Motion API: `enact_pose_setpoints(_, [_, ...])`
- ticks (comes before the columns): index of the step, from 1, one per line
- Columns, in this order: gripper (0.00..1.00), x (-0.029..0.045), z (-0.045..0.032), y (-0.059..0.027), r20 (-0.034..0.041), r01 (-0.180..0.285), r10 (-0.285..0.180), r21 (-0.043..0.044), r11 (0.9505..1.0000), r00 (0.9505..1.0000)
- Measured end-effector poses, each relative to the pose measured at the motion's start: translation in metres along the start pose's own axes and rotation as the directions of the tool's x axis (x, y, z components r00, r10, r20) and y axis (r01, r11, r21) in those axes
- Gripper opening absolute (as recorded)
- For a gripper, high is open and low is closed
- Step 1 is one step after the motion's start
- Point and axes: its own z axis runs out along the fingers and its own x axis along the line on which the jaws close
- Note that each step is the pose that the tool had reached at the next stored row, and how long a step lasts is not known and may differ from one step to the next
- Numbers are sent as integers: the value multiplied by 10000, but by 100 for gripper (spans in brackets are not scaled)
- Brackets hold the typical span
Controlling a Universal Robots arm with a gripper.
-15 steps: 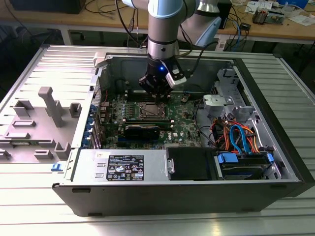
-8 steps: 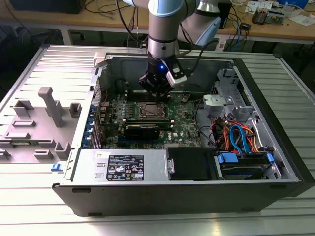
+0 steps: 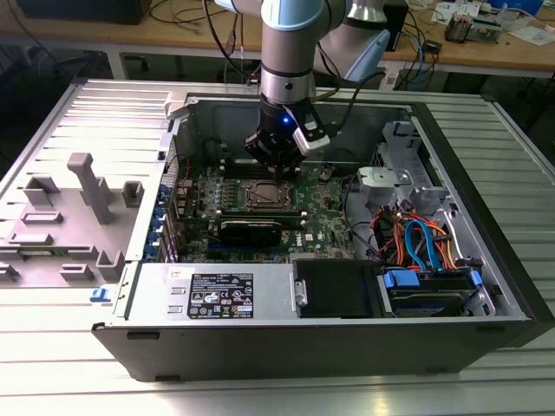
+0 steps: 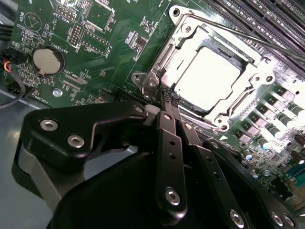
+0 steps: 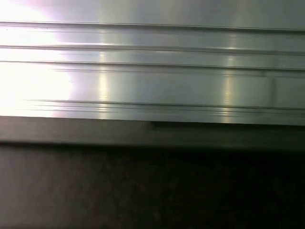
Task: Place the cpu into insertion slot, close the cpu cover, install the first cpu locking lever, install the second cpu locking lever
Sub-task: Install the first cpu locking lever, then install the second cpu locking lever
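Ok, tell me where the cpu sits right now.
In the second wrist view the cpu lies in the insertion slot, framed by the cpu cover, just beyond the claw. Long memory slots run along its far side.

Exterior view high, overlooking case (image 3: 486, 217); second wrist view close on socket (image 4: 214, 71).

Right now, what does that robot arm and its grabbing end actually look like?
The arm is a thick silver-grey tube with pale blue joint caps. A black cable runs beside it, and a small blue light glows near the wrist. The gripper is matt black metal: slim bolted fingers on linked bars with silver screw heads.
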Motion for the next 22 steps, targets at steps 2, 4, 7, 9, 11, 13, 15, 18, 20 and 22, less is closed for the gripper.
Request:
enact_pose_setpoints(2, [11,0,0,-4,1,1,-1,0,10000,10000])
enact_pose_setpoints(4, [11,0,0,-4,0,1,-1,0,10000,10000])
enact_pose_setpoints(7, [11,0,0,-6,0,2,-2,0,10000,10000])
enact_pose_setpoints(9, [11,0,0,-11,0,2,-2,0,10000,10000])
enact_pose_setpoints(11, [11,0,0,-19,0,3,-3,0,10000,10000])
enact_pose_setpoints(13, [11,1,1,-35,-1,2,-2,0,10000,10000])
enact_pose_setpoints(15, [11,1,1,-56,0,3,-3,0,10000,10000])
enact_pose_setpoints(18, [11,3,3,-94,0,2,-2,0,10000,10000])
enact_pose_setpoints(20, [11,4,4,-125,0,2,-2,-1,10000,10000])
enact_pose_setpoints(22, [11,4,3,-137,0,2,-2,1,10000,10000])
